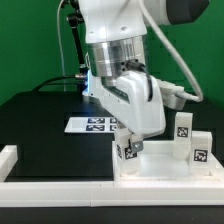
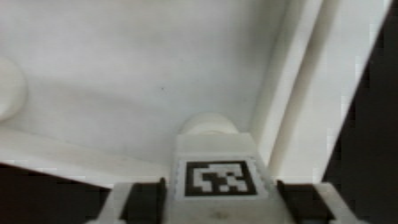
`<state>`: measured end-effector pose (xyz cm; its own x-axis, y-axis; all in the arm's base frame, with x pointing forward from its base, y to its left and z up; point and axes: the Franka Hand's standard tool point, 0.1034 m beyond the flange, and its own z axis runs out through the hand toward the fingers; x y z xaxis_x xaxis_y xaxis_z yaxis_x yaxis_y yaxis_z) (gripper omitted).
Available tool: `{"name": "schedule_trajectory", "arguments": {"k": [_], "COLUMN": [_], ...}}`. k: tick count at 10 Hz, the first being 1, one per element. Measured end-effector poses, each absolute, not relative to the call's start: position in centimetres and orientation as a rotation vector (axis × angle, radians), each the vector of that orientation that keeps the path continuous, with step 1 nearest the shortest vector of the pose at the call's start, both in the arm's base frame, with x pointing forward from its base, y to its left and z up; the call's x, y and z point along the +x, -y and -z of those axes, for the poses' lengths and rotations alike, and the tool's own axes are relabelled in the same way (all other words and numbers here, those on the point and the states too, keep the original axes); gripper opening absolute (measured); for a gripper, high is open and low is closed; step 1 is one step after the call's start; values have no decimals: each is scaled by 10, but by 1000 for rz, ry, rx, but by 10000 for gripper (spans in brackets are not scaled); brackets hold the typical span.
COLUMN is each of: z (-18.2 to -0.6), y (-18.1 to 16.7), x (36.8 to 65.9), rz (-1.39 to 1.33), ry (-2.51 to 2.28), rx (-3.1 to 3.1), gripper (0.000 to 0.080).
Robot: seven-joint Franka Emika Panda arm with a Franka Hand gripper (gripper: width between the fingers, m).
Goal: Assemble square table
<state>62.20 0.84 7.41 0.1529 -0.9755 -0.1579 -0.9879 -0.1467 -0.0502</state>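
Smooth matt white plastic forms the square table top (image 1: 160, 163) and tagged leg (image 2: 215, 160).

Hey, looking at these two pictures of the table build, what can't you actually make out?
- Exterior view: one pincer tip is hidden behind the tagged leg, so the grip is unclear.
- Exterior view: the tabletop is cut off by the picture's right edge and partly covered by the arm.
- Exterior view: the marker board is partly hidden behind the arm; its tags are too small to read.
- Wrist view: the leg and finger run off the picture's edge.

White tabletop (image 1: 160, 168), white legs (image 1: 198, 146) with black-and-white tags, black table (image 1: 45, 125).
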Motion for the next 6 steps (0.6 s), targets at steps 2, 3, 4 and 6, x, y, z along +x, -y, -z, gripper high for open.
{"name": "schedule_trajectory", "arguments": {"k": [2,3,4,6], "z": [-74,-73,-68,-65], "y": [-8,-9,-14,-10], "x": [622,622,619,618], "rz": [-136,-102,-3,70], "ry": [-1977,-1891,-1717,-1197], "rx": [-2251,-2325,-2470,-2765], "gripper": [290,365,545,628]}}
